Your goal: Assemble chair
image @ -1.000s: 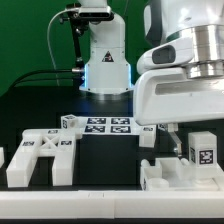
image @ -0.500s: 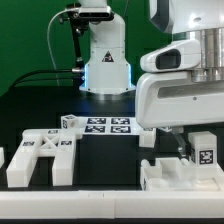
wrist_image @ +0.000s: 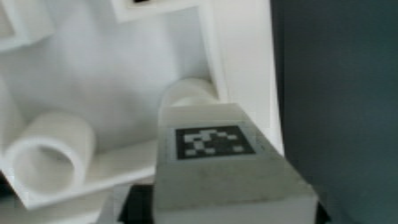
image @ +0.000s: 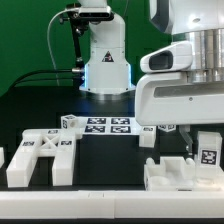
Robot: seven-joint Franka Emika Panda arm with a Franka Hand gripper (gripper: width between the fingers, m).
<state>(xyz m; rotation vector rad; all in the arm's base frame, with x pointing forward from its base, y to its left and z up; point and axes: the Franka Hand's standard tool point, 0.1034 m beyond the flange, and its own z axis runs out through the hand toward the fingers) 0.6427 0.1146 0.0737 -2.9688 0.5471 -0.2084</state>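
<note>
Exterior view: the arm has held its height in the last second, and the gripper (image: 188,140) is now down beside the tagged chair bar (image: 205,152), to the exterior view's right of the marker board (image: 105,125). That reads as a grasp just closed. The fingers are mostly hidden, but they're clamped on the bar. Wrist view: the bar fills the middle, with a round peg (wrist_image: 54,160) beside it. Below is a black table (image: 110,160); behind the board, a green backdrop (image: 30,40).
</note>
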